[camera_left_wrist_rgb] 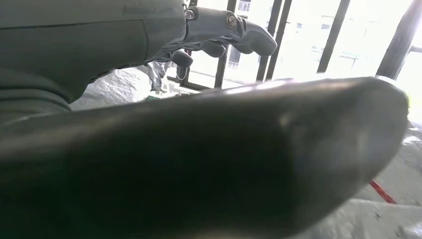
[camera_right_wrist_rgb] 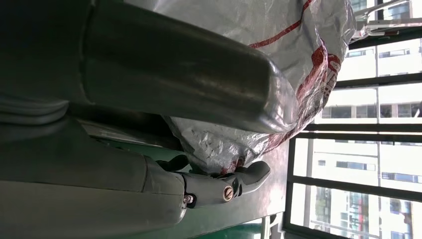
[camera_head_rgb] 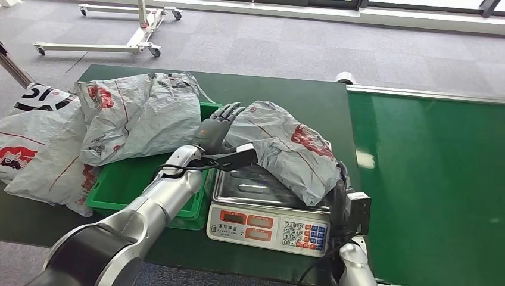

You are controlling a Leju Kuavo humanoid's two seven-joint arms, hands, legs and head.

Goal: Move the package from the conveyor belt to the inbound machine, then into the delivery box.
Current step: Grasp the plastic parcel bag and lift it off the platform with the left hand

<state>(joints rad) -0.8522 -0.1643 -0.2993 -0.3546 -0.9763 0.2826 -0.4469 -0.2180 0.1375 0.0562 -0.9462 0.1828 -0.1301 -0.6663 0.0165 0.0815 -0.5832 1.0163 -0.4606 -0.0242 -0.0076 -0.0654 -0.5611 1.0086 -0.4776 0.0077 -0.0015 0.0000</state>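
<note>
Head view shows the grey package (camera_head_rgb: 286, 149) lying on the scale (camera_head_rgb: 268, 217), weighing step I reckon, left hand (camera_head_rgb: 217, 128) spread against its side, right hand (camera_right_wrist_rgb: 219, 186) open beside its right edge, next lifting it into the green box (camera_head_rgb: 128, 185).

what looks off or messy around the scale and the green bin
The grey package lies askew on the scale, spilling over the pan's far and right edges. The green bin holds no parcel inside; another package sits across its far rim, and more bags are heaped beside it on the table.
</note>
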